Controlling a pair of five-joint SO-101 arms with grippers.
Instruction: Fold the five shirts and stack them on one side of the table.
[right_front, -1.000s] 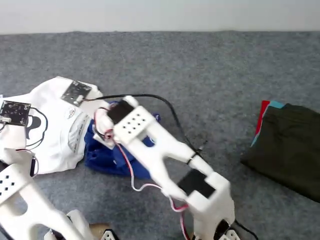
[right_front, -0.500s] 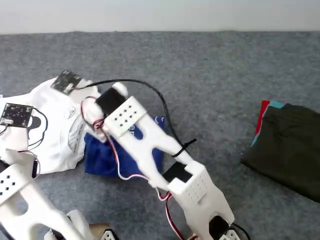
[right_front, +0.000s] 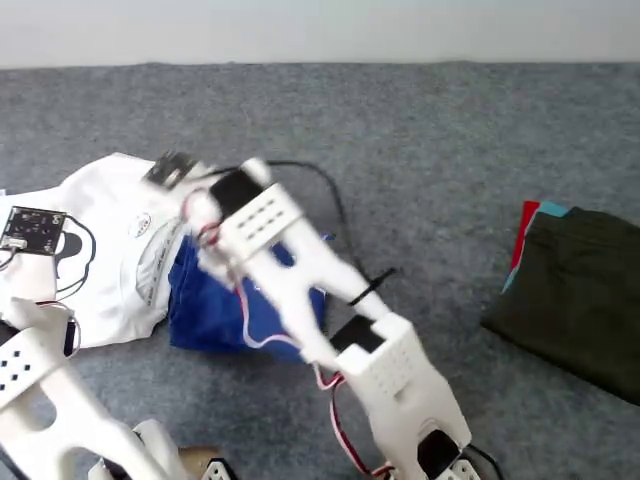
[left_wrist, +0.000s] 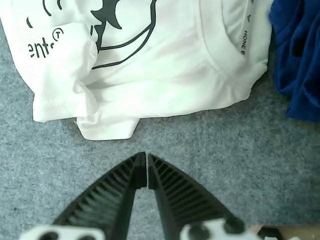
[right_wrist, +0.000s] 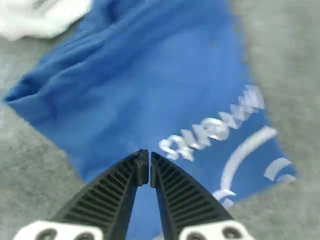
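Observation:
A white shirt (right_front: 110, 260) with a black print lies crumpled at the table's left. A blue shirt (right_front: 215, 310) with white lettering lies rumpled against its right side. My right arm (right_front: 300, 260) stretches from the front edge over the blue shirt. In the right wrist view my right gripper (right_wrist: 149, 167) is shut just above the blue shirt (right_wrist: 165, 85), with no cloth seen between its fingers. My left gripper (left_wrist: 147, 170) is shut above bare grey table, just short of the white shirt's (left_wrist: 165, 60) edge. The blue shirt (left_wrist: 300, 60) lies beside it.
At the right edge a folded dark green shirt (right_front: 580, 290) lies on top of a red one (right_front: 527, 235) and a teal one (right_front: 550, 209). The grey felt table (right_front: 420, 150) stretches bare between the two groups. My left arm (right_front: 40, 390) stands at the front left corner.
My right arm's wrist swung left toward the white shirt, then back right over the blue shirt. The left arm and the shirts stayed about where they were.

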